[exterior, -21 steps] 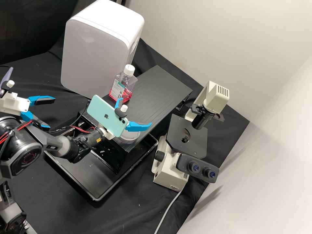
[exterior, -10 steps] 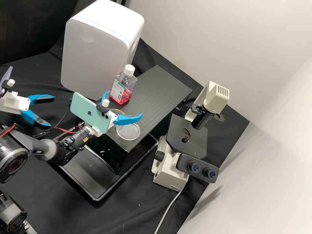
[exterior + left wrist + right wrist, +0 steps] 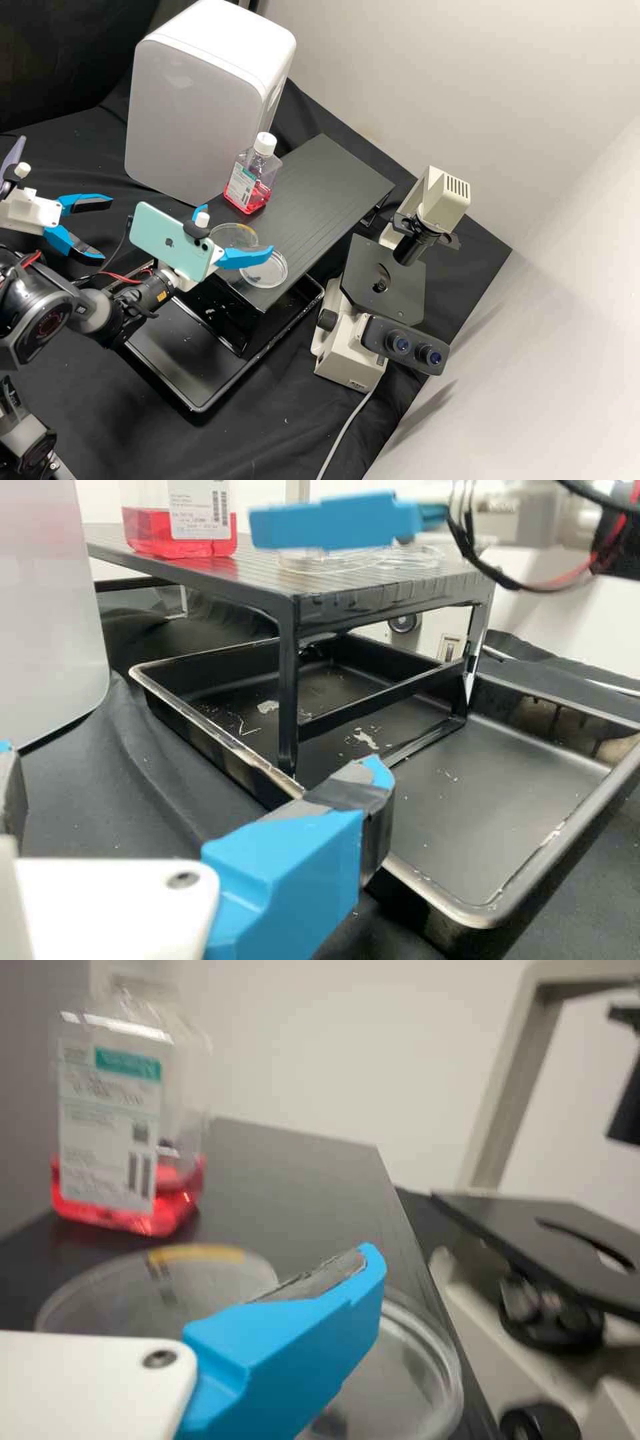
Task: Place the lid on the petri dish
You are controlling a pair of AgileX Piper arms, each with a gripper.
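Found petri dish's yellow-marked half just beside plain half at near edge of platform; cannot tell top from bottom. Noted right gripper splayed wide above, empty, presumably to straddle one; left gripper wide, well apart.

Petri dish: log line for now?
stage: uncovered | yellow-marked round, plain round: side by side on platform | right pincer: open over them | left pincer: open, off platform
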